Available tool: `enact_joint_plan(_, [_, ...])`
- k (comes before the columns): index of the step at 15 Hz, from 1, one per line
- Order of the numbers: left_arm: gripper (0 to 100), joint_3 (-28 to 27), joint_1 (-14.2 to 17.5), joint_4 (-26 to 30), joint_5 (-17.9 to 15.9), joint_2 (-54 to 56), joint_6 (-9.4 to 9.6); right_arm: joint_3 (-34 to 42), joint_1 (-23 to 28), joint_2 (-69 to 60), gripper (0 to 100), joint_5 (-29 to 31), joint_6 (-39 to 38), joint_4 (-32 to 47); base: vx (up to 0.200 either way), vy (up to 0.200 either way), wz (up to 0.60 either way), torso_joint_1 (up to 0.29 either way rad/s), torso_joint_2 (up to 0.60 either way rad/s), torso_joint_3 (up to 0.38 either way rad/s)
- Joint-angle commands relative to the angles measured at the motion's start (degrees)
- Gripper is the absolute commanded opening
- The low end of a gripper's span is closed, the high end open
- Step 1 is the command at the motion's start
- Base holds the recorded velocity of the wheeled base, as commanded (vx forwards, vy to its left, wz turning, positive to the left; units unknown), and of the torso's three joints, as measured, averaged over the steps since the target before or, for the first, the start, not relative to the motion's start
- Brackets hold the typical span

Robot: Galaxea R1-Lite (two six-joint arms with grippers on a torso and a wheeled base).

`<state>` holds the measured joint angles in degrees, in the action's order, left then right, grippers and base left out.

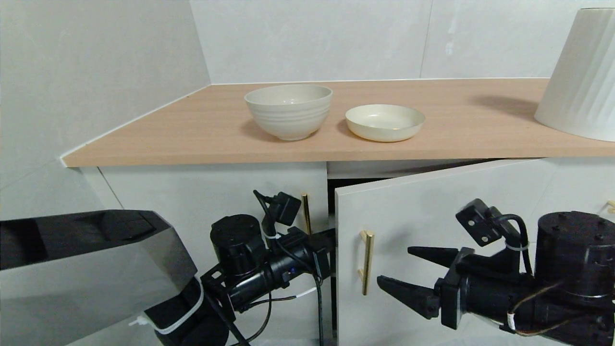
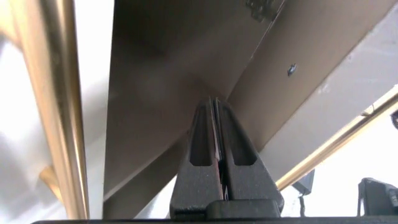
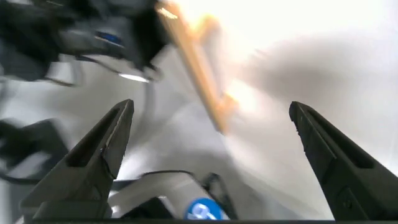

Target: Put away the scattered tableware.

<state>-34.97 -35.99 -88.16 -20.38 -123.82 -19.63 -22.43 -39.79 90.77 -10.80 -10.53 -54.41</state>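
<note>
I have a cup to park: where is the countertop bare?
Bare countertop lies left of the bowl, and between the shallow dish and the lampshade. It is tight between bowl and dish, which stand close but apart.

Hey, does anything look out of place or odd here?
The right cabinet door stands ajar, its edge swung out past the left door, with the shut left claw poked into the gap. The bowl and dish sit upright and intact on the counter.

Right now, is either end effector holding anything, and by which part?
Nothing is held: left end effector shut and empty, right end effector open and empty.
</note>
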Motion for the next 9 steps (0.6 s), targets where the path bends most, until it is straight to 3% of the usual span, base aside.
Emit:
enact_joint_plan(1, [0, -1.06, 0.04, 1.77, -0.01, 1.48, 1.35, 3.09, -3.28, -5.52, 100, 5.53, 0.07, 0.62, 0.0, 0.0, 0.0, 0.0, 0.0, 0.0])
enact_joint_plan(2, [0, -2.12, 0.04, 4.67, -0.01, 2.79, 3.1, 3.18, -4.77, -6.92, 100, 9.57, -0.1, 2.81, 0.0, 0.0, 0.0, 0.0, 0.0, 0.0])
enact_joint_plan(4, [0, -4.49, 0.04, 11.17, -0.01, 5.61, 6.53, 2.92, -5.47, -10.09, 100, 11.5, -0.63, 8.26, 0.0, 0.0, 0.0, 0.0, 0.0, 0.0])
enact_joint_plan(6, [0, -6.07, -0.05, 14.07, -0.01, 6.4, 7.76, 3.27, -5.39, -12.81, 100, 11.59, -1.51, 10.29, 0.0, 0.0, 0.0, 0.0, 0.0, 0.0])
enact_joint_plan(9, [0, -5.89, -0.05, 13.37, -0.18, 5.78, 7.67, 3.53, -5.39, -13.34, 100, 11.5, -2.39, 11.43, 0.0, 0.0, 0.0, 0.0, 0.0, 0.0])
